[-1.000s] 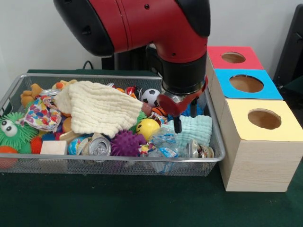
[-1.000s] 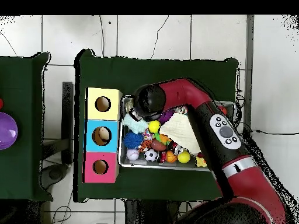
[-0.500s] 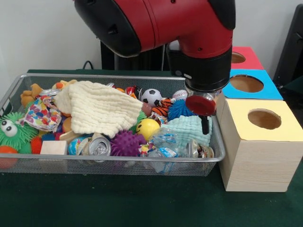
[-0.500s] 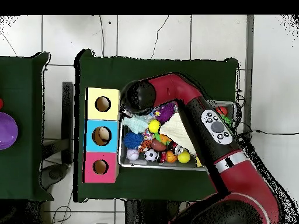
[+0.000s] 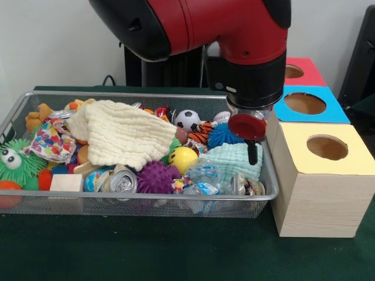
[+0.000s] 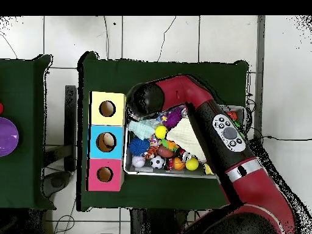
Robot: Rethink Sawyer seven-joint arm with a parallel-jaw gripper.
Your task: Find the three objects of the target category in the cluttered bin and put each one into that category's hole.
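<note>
Bottles of clear, blue-tinted plastic [image 5: 205,174] lie crumpled near the bin's [image 5: 146,198] front rim, at its box end, beside the mint cloth [image 5: 237,159] and just right of the purple spiky ball [image 5: 155,177]. From the front view I see the arm's wrist hanging over the bin's box-side edge, with the fingers [image 5: 252,152] pointing straight down above the mint cloth. Only one dark tip shows below a red disc, so I cannot tell whether they are apart or together, and nothing seems to be held. The blue hole [image 5: 304,103] sits in the middle box, between the red and yellow panels.

Overhead, the arm [image 6: 201,116] sweeps in from the base, arcs over the bin and ends at the corner next to the yellow box [image 6: 108,108]; the wrist hides the fingers and the bottles there.

My worry: a descent from here would likely catch the cloth or the mesh wall instead of a bottle. Thin plastic could also buckle and slip from a squeeze.
</note>
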